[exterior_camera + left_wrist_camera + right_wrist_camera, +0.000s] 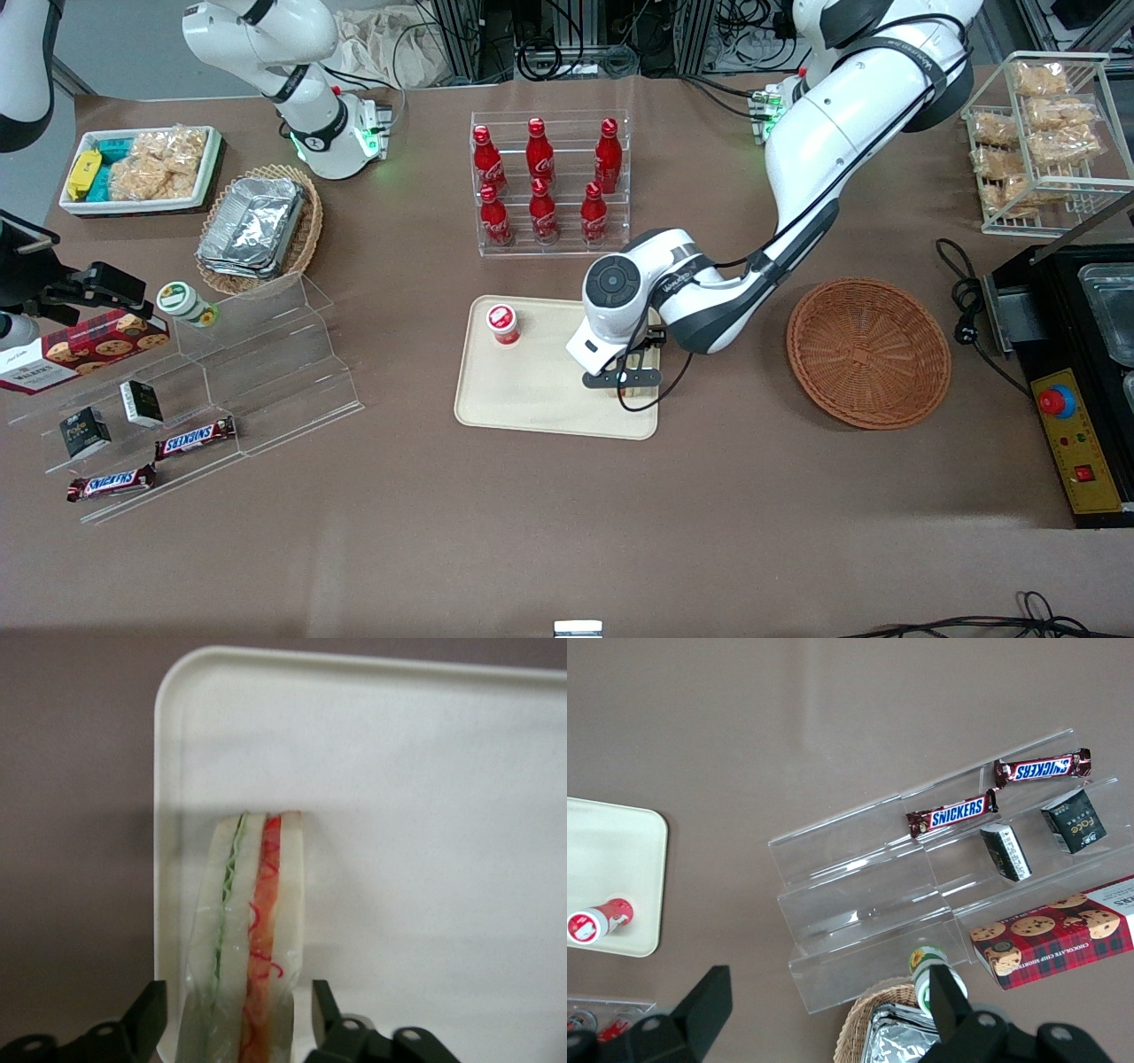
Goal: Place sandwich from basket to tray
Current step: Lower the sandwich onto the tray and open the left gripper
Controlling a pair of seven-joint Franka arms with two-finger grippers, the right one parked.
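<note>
Left arm bent low over tray (pixel 532 399), pincer (pixel 631 379) pointing down, fingers spread astride sandwich (pixel 252 930), not clamping

"SNICKERS" on 2 chocolate bars (pixel 957 811); "Walkers" on the red cookie box (pixel 84 348).

I see a brown-covered table (pixel 567 514) under even light, with aluminium framing and tangled black cables (pixel 567 44) along its farthest edge.
</note>
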